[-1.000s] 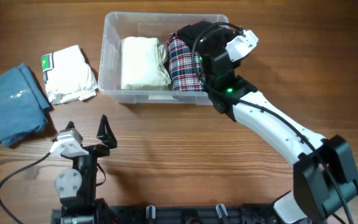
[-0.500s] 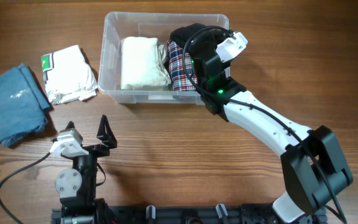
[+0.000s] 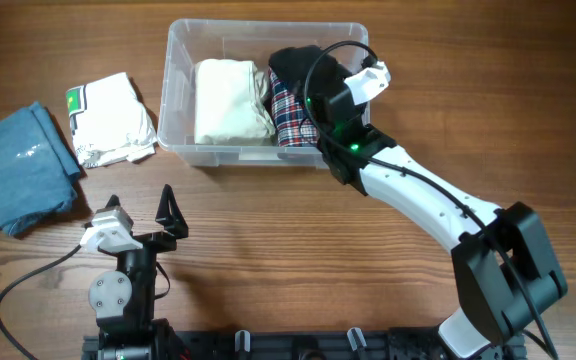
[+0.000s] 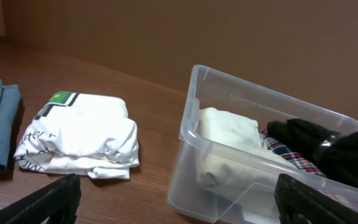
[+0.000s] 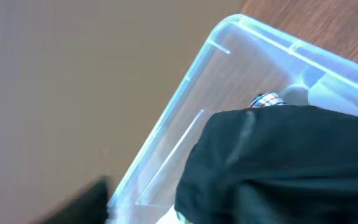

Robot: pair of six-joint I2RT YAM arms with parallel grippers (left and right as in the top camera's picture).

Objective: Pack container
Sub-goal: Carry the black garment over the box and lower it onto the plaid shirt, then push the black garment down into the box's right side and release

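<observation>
The clear container [image 3: 180, 60] stands at the back centre of the table. Inside it a cream folded garment [image 3: 230, 100] lies on the left, with a plaid garment [image 3: 290, 115] beside it and a black garment [image 3: 293, 62] on top of the plaid one. My right gripper [image 3: 315, 88] hangs over the container's right half. One dark finger [image 5: 82, 202] stands apart from the black garment [image 5: 278, 162], so the jaws are open. My left gripper [image 3: 138, 222] rests open near the table's front edge, and it holds nothing.
A white folded garment with a green label [image 3: 113, 118] lies left of the container. A blue folded garment [image 3: 23, 165] lies further left, near the table edge. The left wrist view shows the white garment [image 4: 79, 134] and the container's near corner [image 4: 188, 134].
My right gripper has shifted slightly left over the container and its jaws have come apart. The black garment now lies in the container. The left arm has not moved.
</observation>
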